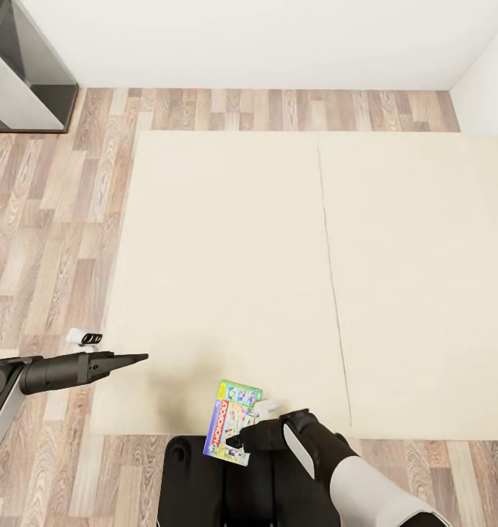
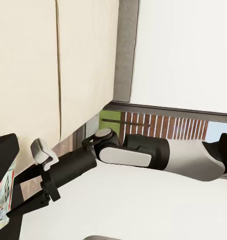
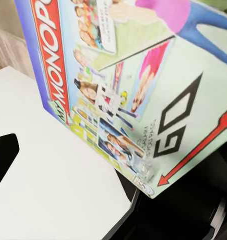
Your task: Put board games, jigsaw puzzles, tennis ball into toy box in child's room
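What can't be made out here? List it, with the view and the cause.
- Right gripper, head view: its fingers are partly covered by the Monopoly box, so the grip is only partly visible.
- Monopoly box, right wrist view: cut off by the frame edges.
- Left gripper, head view: seen side-on, so its opening is unclear.

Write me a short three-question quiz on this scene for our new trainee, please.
1. True or false: the right gripper holds the colourful Monopoly board game box.
2. The cream bed top beyond the box carries: A) a tennis ball, B) a puzzle, C) nothing visible.
3. Fill in: the black left gripper points across the ____ plank floor toward the bed.

Key: 1 true; 2 C; 3 wooden.
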Tool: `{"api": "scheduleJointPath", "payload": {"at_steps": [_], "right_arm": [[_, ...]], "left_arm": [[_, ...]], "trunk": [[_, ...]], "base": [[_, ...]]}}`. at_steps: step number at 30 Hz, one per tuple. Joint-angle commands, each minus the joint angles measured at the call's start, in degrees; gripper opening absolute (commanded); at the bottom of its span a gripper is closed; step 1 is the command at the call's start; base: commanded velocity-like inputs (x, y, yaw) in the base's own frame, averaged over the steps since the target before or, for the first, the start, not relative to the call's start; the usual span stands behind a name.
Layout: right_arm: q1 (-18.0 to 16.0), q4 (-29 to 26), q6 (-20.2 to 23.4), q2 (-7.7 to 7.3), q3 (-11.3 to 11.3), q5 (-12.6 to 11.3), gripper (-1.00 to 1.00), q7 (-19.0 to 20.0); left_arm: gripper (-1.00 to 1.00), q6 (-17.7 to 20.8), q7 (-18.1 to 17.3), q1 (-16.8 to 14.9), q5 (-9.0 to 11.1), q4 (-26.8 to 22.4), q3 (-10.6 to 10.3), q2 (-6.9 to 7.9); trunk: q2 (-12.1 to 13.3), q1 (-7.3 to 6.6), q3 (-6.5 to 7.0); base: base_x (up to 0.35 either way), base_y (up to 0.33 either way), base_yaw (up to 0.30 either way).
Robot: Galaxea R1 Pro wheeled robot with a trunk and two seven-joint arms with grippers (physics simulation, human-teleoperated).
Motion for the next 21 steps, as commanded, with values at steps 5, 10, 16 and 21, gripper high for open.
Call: {"api": "scheduleJointPath", "payload": {"at_steps": [5,10,16,21], "right_arm": [[0.0,-0.1,0.4,0.00,0.1,-0.5,1.00,-0.1],[0.0,-0.1,0.4,0.00,0.1,-0.5,1.00,-0.1],[0.0,-0.1,0.4,0.00,0.1,-0.5,1.00,-0.1],[0.0,-0.1,0.4,0.00,0.1,-0.5,1.00,-0.1]], "left_arm": [[1.00,0.6,-0.2,0.0,0.0,0.0,0.0,0.03],[1.00,0.6,-0.2,0.0,0.0,0.0,0.0,0.03],[1.00,0.6,-0.2,0.0,0.0,0.0,0.0,0.03],[1.00,0.6,-0.2,0.0,0.0,0.0,0.0,0.03]], "trunk": [[-0.1,0.03,-0.06],[-0.1,0.03,-0.06],[-0.1,0.03,-0.06],[-0.1,0.03,-0.06]], "base": [[0.000,0.029,0.000],[0.000,0.063,0.000],[0.000,0.087,0.000],[0.000,0.040,0.000]]}}
